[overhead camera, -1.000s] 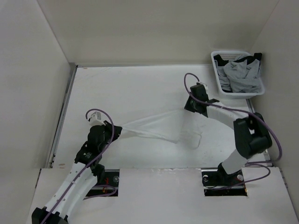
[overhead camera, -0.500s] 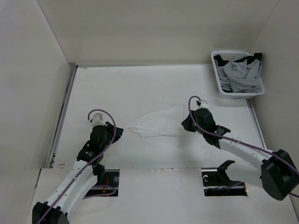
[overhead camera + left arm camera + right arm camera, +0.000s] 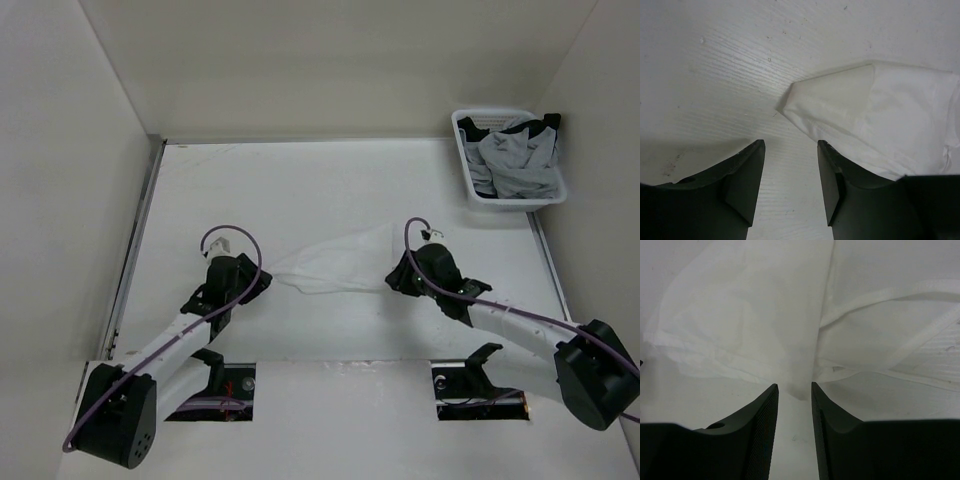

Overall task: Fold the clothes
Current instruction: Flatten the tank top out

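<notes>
My left arm (image 3: 172, 338) reaches forward-right and my right arm (image 3: 512, 320) forward-left, both low. The left gripper (image 3: 790, 146) and right gripper (image 3: 795, 388) face each other, jaws parted and empty.

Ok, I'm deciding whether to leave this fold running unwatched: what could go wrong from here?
1. The white garment nearly matches the table, so its edges are hard to find; the next grasp may miss.
2. It lies bunched in overlapping layers, so a fold now could set creases.
3. Loose hem bands lie just ahead of the open right gripper; a finger might snag one.
</notes>
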Robot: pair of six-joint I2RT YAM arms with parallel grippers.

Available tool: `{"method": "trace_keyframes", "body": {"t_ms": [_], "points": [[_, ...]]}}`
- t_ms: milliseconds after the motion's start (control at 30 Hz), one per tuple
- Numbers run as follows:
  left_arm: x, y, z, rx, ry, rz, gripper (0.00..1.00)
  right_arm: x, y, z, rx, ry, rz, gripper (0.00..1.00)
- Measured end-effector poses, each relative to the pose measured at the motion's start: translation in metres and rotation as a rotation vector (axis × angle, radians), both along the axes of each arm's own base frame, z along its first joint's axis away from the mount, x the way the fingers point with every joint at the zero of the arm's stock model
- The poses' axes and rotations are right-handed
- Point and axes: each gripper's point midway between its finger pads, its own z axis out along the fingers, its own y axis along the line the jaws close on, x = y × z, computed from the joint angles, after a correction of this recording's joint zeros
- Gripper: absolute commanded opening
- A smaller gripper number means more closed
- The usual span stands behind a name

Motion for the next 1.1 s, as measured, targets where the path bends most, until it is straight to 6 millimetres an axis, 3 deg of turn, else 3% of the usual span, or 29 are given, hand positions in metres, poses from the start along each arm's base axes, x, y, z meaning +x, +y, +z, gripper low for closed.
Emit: {"method": "trace_keyframes", "body": {"t_ms": [233,467,633,933,1100], "points": [[0.007,-0.004,-0.003,-0.004,-0.004,-0.009,0.45,-0.002,0.003,-0.014,-0.007,0.043,0.009,0.34],[0.011,-0.001,-0.002,0.003,-0.016,-0.006,0.44,-0.002,0.005,-0.017,0.0,0.058,0.01,0.14],[0.011,0.002,-0.007,0.015,-0.001,-0.004,0.44,-0.002,0.006,-0.016,0.005,0.058,0.008,0.05],[0.015,-0.001,-0.01,0.026,0.013,-0.026,0.44,0.002,0.005,0.018,0.066,-0.035,0.002,0.03],[0.021,-0.004,-0.01,0.023,0.006,-0.033,0.42,0.001,0.002,0.019,0.063,-0.035,-0.001,0.03]]}}
